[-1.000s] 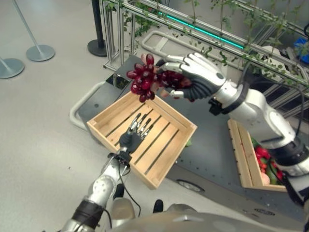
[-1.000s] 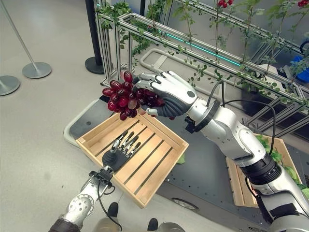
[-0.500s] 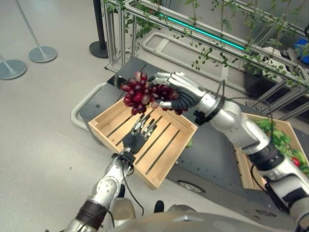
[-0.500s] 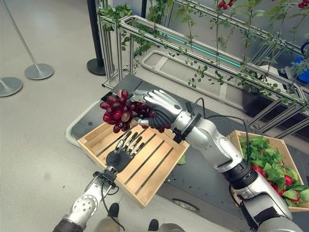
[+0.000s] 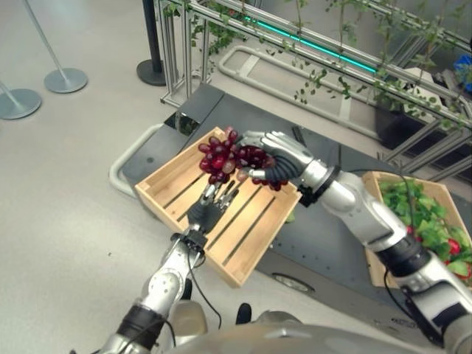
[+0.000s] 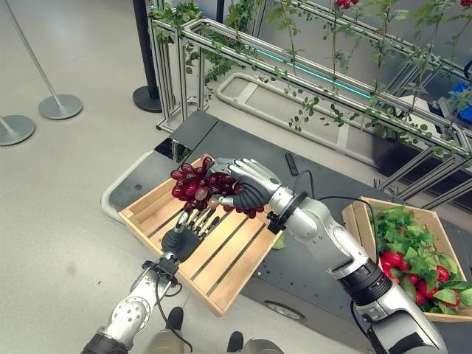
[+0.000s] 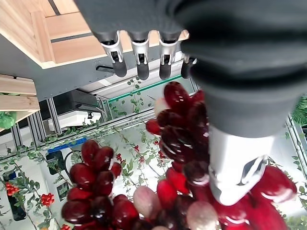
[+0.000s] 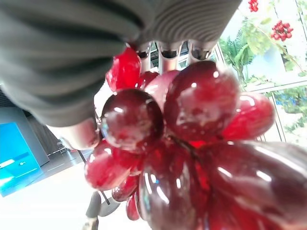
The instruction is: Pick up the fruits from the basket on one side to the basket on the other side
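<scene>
Right hand (image 6: 247, 188) is curled round grapes (image 6: 193, 184) at frame centre, held above the slatted crate (image 6: 221, 276), presumably for release; left hand (image 6: 186, 232) is extended flat inside.

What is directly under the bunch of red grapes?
The left robot hand, fingers straight, over the slatted floor of the wooden crate. The right robot hand holds the grapes. The slats beneath both hands are visible.
</scene>
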Tool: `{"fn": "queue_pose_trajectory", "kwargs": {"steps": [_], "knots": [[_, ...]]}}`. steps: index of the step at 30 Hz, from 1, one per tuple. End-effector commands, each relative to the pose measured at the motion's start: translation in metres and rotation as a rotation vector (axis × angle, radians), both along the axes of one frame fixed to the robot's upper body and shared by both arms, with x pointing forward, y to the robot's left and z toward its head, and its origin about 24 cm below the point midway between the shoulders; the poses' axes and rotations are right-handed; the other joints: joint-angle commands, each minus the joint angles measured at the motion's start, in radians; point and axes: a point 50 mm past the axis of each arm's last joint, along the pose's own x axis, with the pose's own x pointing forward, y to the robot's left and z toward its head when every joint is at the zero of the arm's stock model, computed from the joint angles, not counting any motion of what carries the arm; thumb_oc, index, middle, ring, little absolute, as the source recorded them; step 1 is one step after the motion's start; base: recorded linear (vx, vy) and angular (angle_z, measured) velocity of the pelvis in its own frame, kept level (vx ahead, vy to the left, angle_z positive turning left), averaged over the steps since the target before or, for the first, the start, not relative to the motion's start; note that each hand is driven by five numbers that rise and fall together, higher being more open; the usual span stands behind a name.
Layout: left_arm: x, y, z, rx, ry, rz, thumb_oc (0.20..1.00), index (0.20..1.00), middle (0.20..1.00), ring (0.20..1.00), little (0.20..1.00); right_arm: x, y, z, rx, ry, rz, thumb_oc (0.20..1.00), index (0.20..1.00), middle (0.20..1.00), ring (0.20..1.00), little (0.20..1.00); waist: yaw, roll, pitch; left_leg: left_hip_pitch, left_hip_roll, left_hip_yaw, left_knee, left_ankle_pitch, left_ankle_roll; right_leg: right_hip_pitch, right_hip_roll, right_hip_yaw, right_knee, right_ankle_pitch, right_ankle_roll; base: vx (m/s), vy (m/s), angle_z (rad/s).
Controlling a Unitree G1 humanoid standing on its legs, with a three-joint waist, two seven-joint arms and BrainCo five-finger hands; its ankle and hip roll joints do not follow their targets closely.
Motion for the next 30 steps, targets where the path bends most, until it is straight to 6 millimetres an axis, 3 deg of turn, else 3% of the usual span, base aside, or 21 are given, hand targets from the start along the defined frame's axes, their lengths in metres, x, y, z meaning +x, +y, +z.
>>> {"fn": "queue_pose_trajectory", "kwargs": {"steps": [1, 7, 12, 22, 30], "knots": [[0.014, -0.009, 0.028, -0.014, -0.141, -0.018, 1.0, 1.0, 1.0, 1.0, 1.0, -0.007, 0.01, 0.028, 0.144, -0.061, 0.074, 0.2, 0.2, 0.2, 0.2, 0.2, 0.002, -0.013, 0.01, 0.018, -0.015, -0.011, 0.099, -0.127, 0.044, -0.025, -0.023, -0.008, 0.089, -0.01, 0.077, 0.0, 0.0, 0.0], [0.015, -0.01, 0.029, -0.013, -0.141, -0.016, 1.0, 1.0, 1.0, 1.0, 1.0, -0.009, 0.014, 0.022, 0.156, -0.021, 0.094, 0.2, 0.2, 0.2, 0.2, 0.2, 0.002, -0.013, 0.011, 0.016, -0.014, -0.013, 0.1, -0.128, 0.044, -0.027, -0.023, -0.009, 0.092, -0.01, 0.076, 0.0, 0.0, 0.0], [0.015, -0.011, 0.027, -0.007, -0.131, -0.021, 1.0, 1.0, 1.0, 1.0, 1.0, -0.008, 0.02, 0.029, 0.168, -0.045, 0.115, 0.2, 0.2, 0.2, 0.2, 0.2, 0.003, -0.016, 0.008, 0.016, -0.013, -0.014, 0.101, -0.128, 0.043, -0.026, -0.022, -0.008, 0.089, -0.009, 0.075, 0.0, 0.0, 0.0], [0.012, -0.013, 0.021, -0.011, -0.106, -0.036, 1.0, 1.0, 1.0, 1.0, 1.0, -0.006, 0.039, 0.073, 0.235, -0.175, 0.198, 0.2, 0.2, 0.2, 0.2, 0.2, 0.019, -0.024, -0.001, 0.024, -0.013, -0.012, 0.092, -0.127, 0.045, -0.02, -0.024, -0.006, 0.077, -0.001, 0.075, 0.0, 0.0, 0.0], [0.01, -0.013, 0.017, -0.013, -0.082, -0.037, 1.0, 1.0, 1.0, 1.0, 1.0, -0.005, 0.054, 0.09, 0.274, -0.218, 0.244, 0.2, 0.2, 0.2, 0.2, 0.2, 0.03, -0.022, -0.009, 0.028, -0.016, -0.01, 0.092, -0.128, 0.048, -0.013, -0.025, -0.002, 0.075, -0.001, 0.074, 0.0, 0.0, 0.0]]}}
